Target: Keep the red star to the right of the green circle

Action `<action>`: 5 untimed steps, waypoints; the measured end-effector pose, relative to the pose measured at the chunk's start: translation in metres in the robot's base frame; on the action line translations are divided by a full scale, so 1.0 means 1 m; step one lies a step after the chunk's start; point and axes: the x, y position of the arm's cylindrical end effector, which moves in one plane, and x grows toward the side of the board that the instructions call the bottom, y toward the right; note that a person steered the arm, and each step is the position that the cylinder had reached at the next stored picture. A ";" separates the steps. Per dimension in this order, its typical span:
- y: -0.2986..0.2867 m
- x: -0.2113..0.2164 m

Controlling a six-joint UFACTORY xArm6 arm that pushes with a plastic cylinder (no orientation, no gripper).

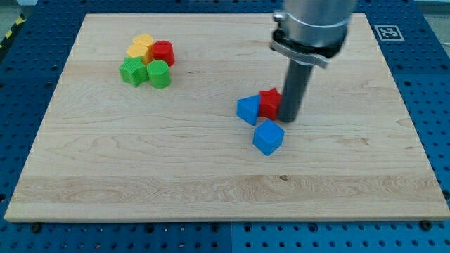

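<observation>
Glossy blue cube (268, 137) lies nearest — above it, my tip (289, 119) touches the red star (269, 103); no pincer visible.

Red star (269, 103) partly hidden behind rod; arm cut off at view's top

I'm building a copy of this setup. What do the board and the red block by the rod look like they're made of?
The board looks like pale, unpainted wood with a smooth matte finish: long grain lines and small knots show. The red block, touching my tip on its left, seems moulded or printed plastic: uniform saturated colour, slight sheen. Neither is certain.
</observation>
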 end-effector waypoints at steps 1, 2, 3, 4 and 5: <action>-0.016 -0.026; -0.023 -0.044; -0.044 -0.057; -0.051 -0.061; -0.052 -0.049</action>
